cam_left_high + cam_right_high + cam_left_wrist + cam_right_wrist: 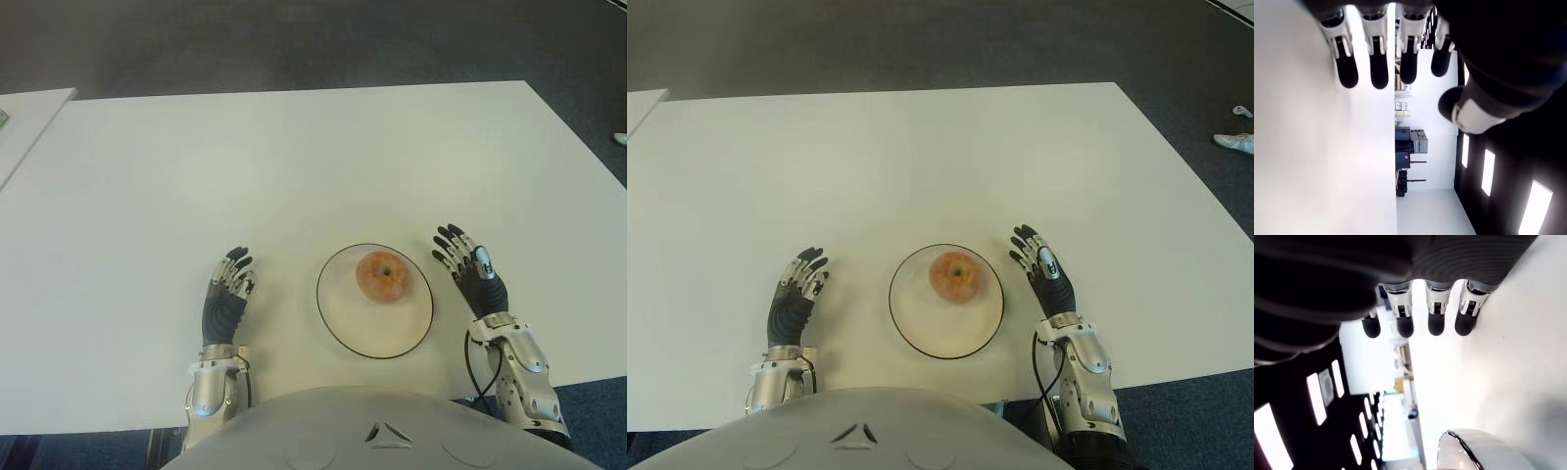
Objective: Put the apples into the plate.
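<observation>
- Apple (382,276) in the left eye view: it sits inside the plate (338,323), toward the far side of the dish, stem dimple up. No other apple shows anywhere on the white table (294,166), so as far as this view goes the placing looks done. The left hand (227,292) shows to the left of the plate, apart from it, fingers stretched out and holding nothing. The right hand (470,266) shows just to the right of the plate's rim, fingers also extended and empty.
- Right eye view: same layout from a slightly shifted spot; the single apple lies within the plate's dark rim, with one hand on each side and neither touching the fruit. A pale object lies on the dark floor (921,44) beyond the table's far right corner; it is too small to identify.
- Left wrist view: the left hand's fingers reach out straight alongside the table surface, nothing between them and the thumb.
- Right wrist view: the right hand's fingers are likewise straight and empty; the plate's rim edges into view nearby.
- Judgement: with one apple plated and none left in sight, the task appears complete.
</observation>
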{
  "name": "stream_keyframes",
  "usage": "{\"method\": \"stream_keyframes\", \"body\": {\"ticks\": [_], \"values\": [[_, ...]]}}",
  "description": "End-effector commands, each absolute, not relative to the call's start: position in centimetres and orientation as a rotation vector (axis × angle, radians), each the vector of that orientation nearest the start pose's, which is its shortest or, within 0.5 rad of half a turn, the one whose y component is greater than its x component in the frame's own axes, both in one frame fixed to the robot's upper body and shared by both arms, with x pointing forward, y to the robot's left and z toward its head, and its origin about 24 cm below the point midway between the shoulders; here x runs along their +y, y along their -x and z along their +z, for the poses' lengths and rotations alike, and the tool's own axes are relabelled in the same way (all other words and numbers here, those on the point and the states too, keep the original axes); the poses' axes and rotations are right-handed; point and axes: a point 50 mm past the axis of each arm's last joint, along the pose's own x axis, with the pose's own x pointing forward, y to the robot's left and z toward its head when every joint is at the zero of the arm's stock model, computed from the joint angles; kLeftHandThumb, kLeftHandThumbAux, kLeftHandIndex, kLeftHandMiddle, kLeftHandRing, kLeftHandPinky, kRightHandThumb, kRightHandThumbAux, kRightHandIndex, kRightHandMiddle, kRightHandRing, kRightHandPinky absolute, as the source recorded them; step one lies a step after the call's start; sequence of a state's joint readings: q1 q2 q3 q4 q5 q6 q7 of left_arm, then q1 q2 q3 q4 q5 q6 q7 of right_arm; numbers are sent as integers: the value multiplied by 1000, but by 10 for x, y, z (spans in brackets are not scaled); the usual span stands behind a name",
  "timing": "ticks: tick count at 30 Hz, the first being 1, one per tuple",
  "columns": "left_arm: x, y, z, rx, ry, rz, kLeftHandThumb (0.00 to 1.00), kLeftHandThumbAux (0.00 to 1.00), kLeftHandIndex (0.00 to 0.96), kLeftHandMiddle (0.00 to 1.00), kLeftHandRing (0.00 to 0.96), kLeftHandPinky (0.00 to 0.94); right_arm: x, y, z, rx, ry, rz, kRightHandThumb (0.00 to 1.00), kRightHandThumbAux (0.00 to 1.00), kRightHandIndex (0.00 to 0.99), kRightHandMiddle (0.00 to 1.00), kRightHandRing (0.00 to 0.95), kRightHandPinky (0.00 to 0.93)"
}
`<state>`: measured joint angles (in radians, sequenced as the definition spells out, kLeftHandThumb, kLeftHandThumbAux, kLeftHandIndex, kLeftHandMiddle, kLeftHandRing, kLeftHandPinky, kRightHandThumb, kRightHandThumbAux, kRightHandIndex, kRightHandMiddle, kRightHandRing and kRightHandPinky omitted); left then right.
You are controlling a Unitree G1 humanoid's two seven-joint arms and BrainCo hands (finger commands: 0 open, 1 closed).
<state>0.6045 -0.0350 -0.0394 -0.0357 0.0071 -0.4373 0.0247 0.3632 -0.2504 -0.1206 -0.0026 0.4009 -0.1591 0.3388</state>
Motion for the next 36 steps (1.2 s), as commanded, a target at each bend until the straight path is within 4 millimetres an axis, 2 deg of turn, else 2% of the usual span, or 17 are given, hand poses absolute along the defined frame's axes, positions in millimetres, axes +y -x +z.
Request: {"method": "stream_keyframes", "body": {"ticks": [1, 8, 23, 28, 36], "values": [[169, -114, -15, 118, -2, 159, 181, 624, 174, 175, 200, 223, -230, -158, -5, 150, -130, 63, 5, 292, 0, 42, 0, 0], [172, -113, -16, 119, 12, 161, 194, 624, 166, 183, 215, 250, -220, -153, -16, 152, -125, 53, 17, 308, 4, 46, 0, 0], [177, -110, -19, 130, 42, 167, 202, 640, 154, 171, 192, 213, -201, -156, -21, 127, -79, 33, 8, 340, 3, 29, 0, 2], [178, -110, -21, 141, 51, 168, 203, 637, 161, 172, 190, 208, -196, -159, -30, 139, -87, 13, 17, 349, 23, 47, 9, 27], [179, -110, -21, 146, 42, 166, 215, 638, 178, 176, 183, 208, -193, -160, -34, 131, -100, -16, 46, 411, 57, 63, 25, 38]]}}
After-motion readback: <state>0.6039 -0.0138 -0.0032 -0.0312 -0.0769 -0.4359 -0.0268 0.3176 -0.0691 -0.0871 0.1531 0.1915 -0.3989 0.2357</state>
